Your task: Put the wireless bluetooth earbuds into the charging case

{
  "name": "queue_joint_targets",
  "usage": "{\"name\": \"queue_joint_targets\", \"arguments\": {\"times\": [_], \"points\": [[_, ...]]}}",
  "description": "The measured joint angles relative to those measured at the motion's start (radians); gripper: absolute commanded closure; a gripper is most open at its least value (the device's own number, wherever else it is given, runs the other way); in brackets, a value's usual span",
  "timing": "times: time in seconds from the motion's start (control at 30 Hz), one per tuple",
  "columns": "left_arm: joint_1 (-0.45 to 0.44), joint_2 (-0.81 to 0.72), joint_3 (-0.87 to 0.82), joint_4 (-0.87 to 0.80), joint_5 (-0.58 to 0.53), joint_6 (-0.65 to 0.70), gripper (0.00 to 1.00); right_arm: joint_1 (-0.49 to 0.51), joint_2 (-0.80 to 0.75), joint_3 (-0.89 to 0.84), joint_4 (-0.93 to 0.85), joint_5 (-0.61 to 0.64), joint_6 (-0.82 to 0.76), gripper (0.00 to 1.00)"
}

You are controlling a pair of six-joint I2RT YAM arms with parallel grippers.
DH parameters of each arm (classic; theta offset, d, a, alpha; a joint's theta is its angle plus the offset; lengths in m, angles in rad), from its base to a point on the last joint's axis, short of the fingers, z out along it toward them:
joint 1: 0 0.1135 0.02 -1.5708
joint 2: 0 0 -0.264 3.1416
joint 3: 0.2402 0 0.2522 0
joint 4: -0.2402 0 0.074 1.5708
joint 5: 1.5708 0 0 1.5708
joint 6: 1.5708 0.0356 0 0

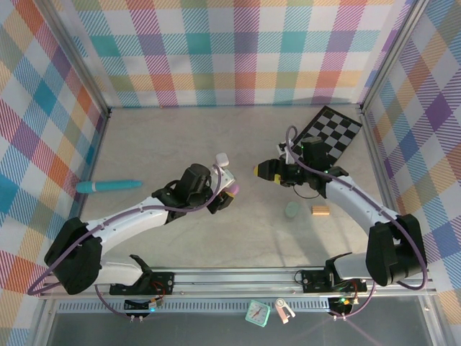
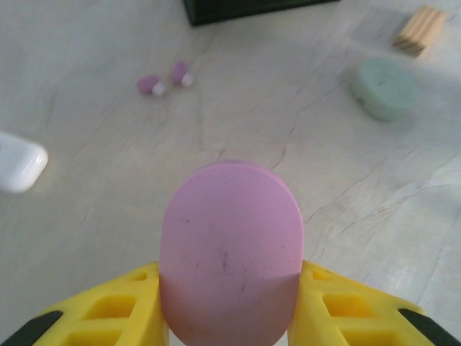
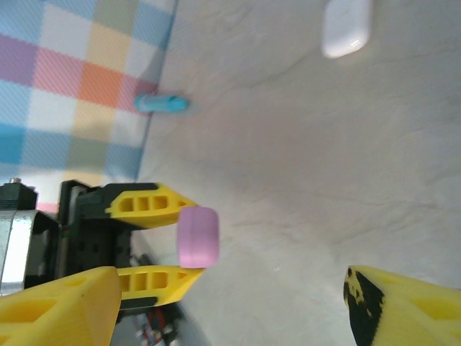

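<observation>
Table [image 1: 180, 144]: a pale, marble-patterned surface with bright plaid walls on three sides. The lilac case [image 1: 232, 191] was held near its middle, and every place below is given from that case.
Checkerboard mat [image 1: 333, 130]: black and white, it lay flat well to the right of the lilac case and farther from the arm bases, near the right wall.
Left gripper [image 1: 229, 194]: its yellow fingers [image 2: 122, 306] were closed on the two sides of the lilac case. The case stood out beyond the fingertips.
Right gripper [image 1: 261, 170]: it hung near the lilac case, to its right and a little beyond it, without touching. Its jaws were spread wide with nothing between them, and its wrist camera faced the held case.
Teal cylinder [image 1: 108, 186]: it lay on its side well to the left of the lilac case, close to the left wall.
Lilac case: a smooth, rounded pebble shape. I could not tell whether its lid was open.
White case [image 1: 222, 157]: it rested on the table near the lilac case, just beyond it.
Mint green case [image 1: 292, 210]: it rested on the table to the right of the lilac case, a little closer to the arm bases.
Wooden block [image 1: 320, 210]: small and tan, it lay farther right still, just beside the mint green case.
Lilac earbuds [image 2: 166, 78]: two tiny buds with whitish tips lay side by side on the table. They sat ahead of the lilac case and slightly left in the left wrist view, apart from it and outside any case.
</observation>
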Motion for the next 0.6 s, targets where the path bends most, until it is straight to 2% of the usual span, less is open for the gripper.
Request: {"name": "queue_joint_targets", "arguments": {"times": [0.13,0.33,0.6], "points": [[0.0,-0.008,-0.002,0.07,0.051,0.03,0.66,0.008,0.04,0.022,-0.018,-0.115,0.012,0.24],[-0.013,-0.008,-0.002,0.1,0.087,0.056,0.66,0.054,0.101,0.058,-0.039,-0.192,0.026,0.26],[-0.019,-0.008,-0.002,0.115,0.1,0.067,0.64,0.09,0.164,0.078,-0.037,-0.211,0.086,0.47]]}}
